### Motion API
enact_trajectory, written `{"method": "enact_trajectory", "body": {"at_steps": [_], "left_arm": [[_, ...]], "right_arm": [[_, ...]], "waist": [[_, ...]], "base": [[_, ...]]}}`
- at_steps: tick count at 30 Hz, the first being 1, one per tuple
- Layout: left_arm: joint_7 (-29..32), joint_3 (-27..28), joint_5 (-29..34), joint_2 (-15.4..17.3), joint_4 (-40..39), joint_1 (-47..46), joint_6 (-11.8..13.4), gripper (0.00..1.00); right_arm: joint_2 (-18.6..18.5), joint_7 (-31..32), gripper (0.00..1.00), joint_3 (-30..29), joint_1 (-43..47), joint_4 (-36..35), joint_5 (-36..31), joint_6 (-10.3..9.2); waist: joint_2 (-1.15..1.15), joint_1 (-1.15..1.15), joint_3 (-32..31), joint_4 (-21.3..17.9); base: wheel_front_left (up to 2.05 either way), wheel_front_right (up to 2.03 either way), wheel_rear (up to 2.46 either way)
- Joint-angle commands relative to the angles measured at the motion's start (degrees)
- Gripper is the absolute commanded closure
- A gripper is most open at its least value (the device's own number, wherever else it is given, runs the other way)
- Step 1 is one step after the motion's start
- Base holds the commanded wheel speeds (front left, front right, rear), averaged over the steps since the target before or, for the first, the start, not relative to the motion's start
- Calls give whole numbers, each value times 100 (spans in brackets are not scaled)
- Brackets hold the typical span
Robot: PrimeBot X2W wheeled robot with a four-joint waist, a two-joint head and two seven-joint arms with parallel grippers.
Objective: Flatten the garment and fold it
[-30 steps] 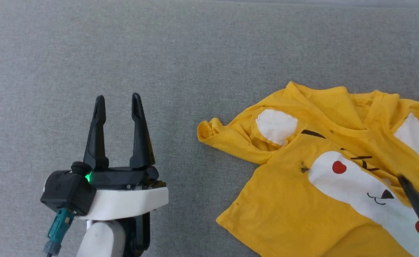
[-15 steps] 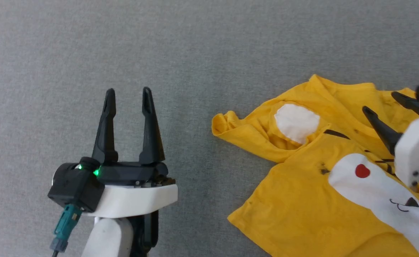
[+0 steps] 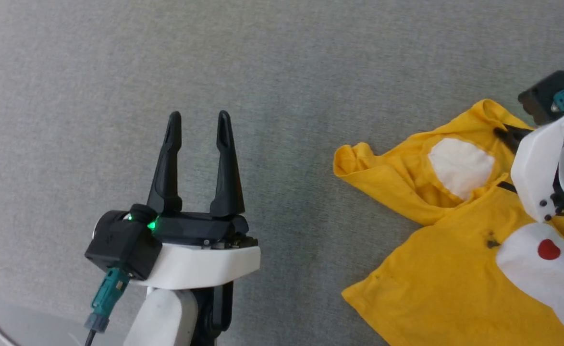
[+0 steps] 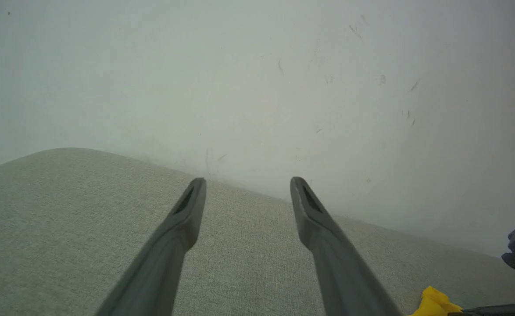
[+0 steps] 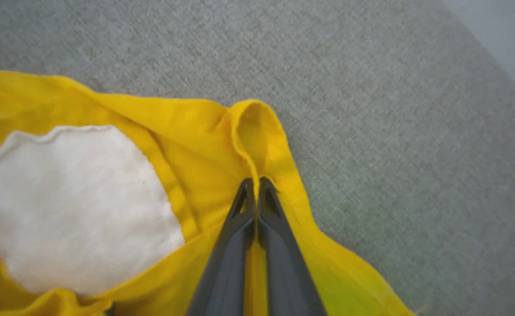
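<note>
The garment (image 3: 435, 269) is a bright yellow T-shirt with a white ear patch and a white muzzle with a red dot, lying crumpled at the right of the grey cloth surface. My right gripper (image 3: 500, 132) reaches over its top edge from the right. In the right wrist view its fingers (image 5: 240, 228) are pressed together on a raised fold of the garment (image 5: 257, 131) beside the white patch. My left gripper (image 3: 198, 120) hovers open over bare cloth well to the left of the shirt; the left wrist view shows its two fingers (image 4: 183, 219) spread with nothing between them.
The grey fabric surface (image 3: 282, 62) stretches wide to the left and behind the shirt. A pale wall (image 4: 257, 87) rises beyond the surface's far edge. A lighter strip shows at the lower left corner (image 3: 3, 327) past the surface edge.
The head camera has shifted. My right gripper came up over the shirt to its top edge and shut on a fold of cloth there. The left gripper stays open.
</note>
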Motion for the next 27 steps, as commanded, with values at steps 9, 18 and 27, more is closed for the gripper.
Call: {"method": "enact_trajectory", "body": {"at_steps": [9,18,27], "left_arm": [[-27,-139,-158,-7,26,-161,79,0],[-27,-441,-372,-7,69,-344,167,0],[-27,-530,-377,-7,124,-435,278,0]], "right_arm": [[-309,-628,100,428,-1520,245,-429,-12],[-103,-1306,100,792,-2791,1590,-856,-12],[210,-1880,0,734,-2782,2355,-705,-12]], "waist": [[-1,-1,90,410],[-1,-1,391,849],[-1,-1,345,731]], "base": [[0,0,0],[0,0,0],[0,0,0]]}}
